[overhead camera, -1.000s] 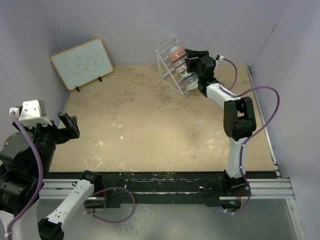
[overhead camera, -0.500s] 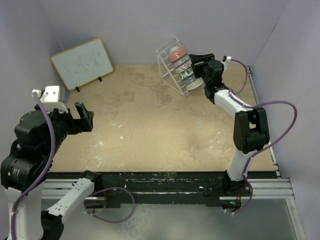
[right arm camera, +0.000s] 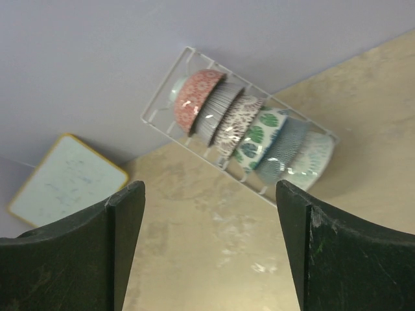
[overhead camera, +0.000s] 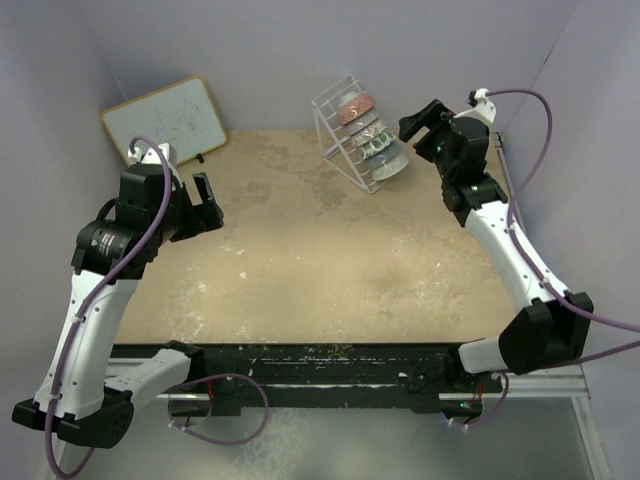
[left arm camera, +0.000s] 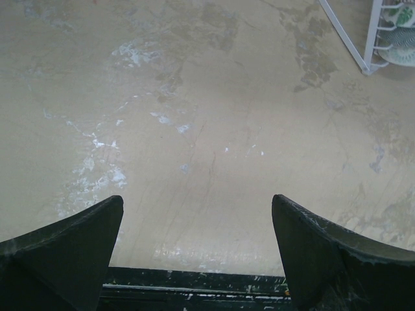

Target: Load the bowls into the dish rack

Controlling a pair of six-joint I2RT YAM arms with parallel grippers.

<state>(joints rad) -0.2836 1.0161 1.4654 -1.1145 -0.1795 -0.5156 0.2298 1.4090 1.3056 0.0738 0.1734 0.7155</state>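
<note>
**Overhead view.** The rack (overhead camera: 335,140) stands at upper centre of the frame, on the far edge of the table (overhead camera: 330,260) and close to the back wall (overhead camera: 300,50). The bowls (overhead camera: 375,140) sit on edge inside it in one slanted row, packed closely together. The whiteboard (overhead camera: 165,120) leans at upper left, well apart from the rack. The left gripper (overhead camera: 200,208) hangs over the table at the left of the frame, just below the whiteboard. Its jaws are spread wide and hold nothing. The right gripper (overhead camera: 417,120) hovers just right of the rack, near the level of its top. Its jaws are also wide apart and empty, and they touch neither wire nor bowl.

**Right wrist view.** The rack lies in the upper middle of the frame, seen between the two spread jaws and against the lilac wall. From upper left to lower right the row reads: red bowl (right arm camera: 196,97), ribbed grey bowl (right arm camera: 217,111), lattice bowl (right arm camera: 237,120), leafy bowl (right arm camera: 259,136), dark bowl (right arm camera: 283,150), green-white bowl (right arm camera: 312,157). A pale rim shows behind the red bowl, but what it is cannot be told. The whiteboard appears at lower left.

**Left wrist view.** Stained tabletop fills the frame between the open jaws. A corner of the rack, with the edges of three bowls, shows at upper right.
</note>
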